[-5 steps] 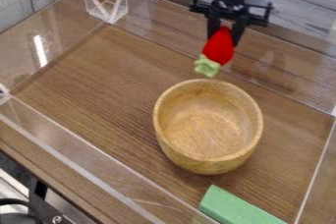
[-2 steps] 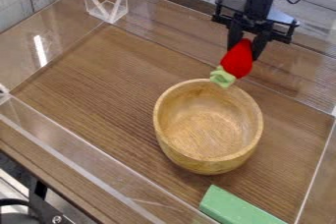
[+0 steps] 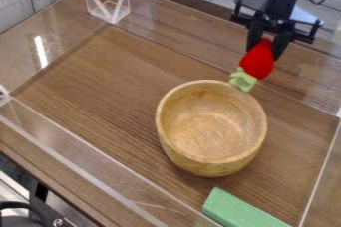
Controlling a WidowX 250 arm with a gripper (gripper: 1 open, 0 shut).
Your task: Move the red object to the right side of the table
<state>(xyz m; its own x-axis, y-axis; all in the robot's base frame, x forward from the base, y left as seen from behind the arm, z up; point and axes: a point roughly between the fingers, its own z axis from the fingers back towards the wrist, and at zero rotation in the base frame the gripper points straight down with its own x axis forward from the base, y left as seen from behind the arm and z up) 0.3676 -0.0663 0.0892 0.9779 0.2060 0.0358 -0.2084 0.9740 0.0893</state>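
Gripping the red object point(image 3: 258, 62) from above, claw point(image 3: 270, 42) pointing straight down, black fingers point(image 3: 261, 38) pinched on its upper part, green stem end hanging low and tilted toward the wooden bowl point(image 3: 212, 125). Carried clear of the table point(image 3: 107, 72), just beyond the bowl's far rim and a little to its right, stem end close above that rim. Not yet set down; a judgement only, but transport looks well along, with a lowering and a release left to do.

Beyond the bowl on its right, the clear acrylic wall point(image 3: 330, 161) running along the table edge. Nearer than the bowl, at the front edge, a flat green block point(image 3: 245, 212), well apart from the claw. Far off to the bowl's upper left, a small clear stand point(image 3: 107, 4).

Risks from here, as a judgement: a slanted, rounded toy held high on its body, likely to swing or slip out if jolted; a release too close to the bowl, sending it over the rim and inside; a release from height, letting it roll against the acrylic wall; fingers striking that wall if carried too far from the bowl.
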